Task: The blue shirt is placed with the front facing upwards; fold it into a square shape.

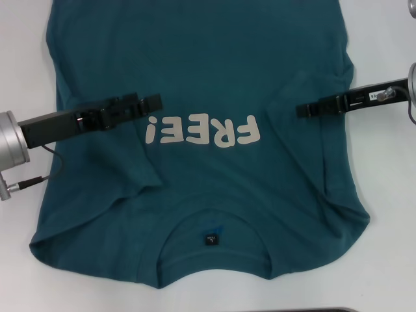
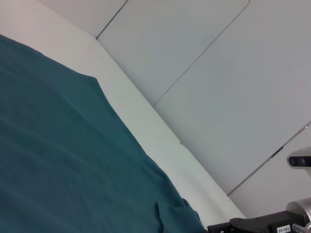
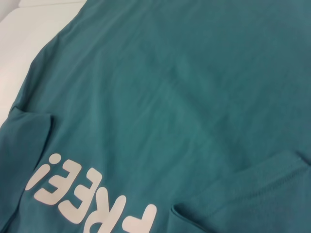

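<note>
I'm looking at a plain white table (image 1: pixel 390 260), evenly lit, with pale grey wall panels (image 2: pixel 218 97) behind it.

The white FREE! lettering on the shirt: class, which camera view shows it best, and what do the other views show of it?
The head view: the whole FREE! lettering shows, upside down, on the blue shirt between the two hands. The right wrist view shows most of it, cut off at the picture's edge. The left wrist view shows only plain teal cloth, no letters.
</note>
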`<state>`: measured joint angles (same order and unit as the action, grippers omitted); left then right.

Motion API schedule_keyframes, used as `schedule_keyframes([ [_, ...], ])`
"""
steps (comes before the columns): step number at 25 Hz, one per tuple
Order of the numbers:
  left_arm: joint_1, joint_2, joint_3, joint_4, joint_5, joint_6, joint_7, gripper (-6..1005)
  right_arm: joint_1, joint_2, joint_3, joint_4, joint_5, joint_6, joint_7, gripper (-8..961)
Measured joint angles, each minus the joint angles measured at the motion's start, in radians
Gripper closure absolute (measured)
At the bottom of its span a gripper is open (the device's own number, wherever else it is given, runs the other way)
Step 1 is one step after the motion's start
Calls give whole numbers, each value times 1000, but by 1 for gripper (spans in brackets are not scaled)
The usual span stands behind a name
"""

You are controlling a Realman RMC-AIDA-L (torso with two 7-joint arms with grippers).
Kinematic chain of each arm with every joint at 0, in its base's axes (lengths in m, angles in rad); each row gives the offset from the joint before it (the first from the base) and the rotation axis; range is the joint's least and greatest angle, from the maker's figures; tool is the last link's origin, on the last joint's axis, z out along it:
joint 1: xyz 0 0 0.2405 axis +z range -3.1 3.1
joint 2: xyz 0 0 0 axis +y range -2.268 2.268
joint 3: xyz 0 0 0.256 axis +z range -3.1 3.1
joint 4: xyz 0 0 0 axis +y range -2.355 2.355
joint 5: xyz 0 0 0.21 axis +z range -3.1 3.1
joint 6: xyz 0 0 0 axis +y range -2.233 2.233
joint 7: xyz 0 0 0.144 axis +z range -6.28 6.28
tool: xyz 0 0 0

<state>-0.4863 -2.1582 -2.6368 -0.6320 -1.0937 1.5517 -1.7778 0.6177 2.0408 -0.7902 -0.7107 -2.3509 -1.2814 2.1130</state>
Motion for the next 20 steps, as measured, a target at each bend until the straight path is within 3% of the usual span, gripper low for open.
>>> schedule_keyframes([
  [20,-3,0,0,0,0,-1,0,96,4,7,-60,5,-1,22,13,195],
])
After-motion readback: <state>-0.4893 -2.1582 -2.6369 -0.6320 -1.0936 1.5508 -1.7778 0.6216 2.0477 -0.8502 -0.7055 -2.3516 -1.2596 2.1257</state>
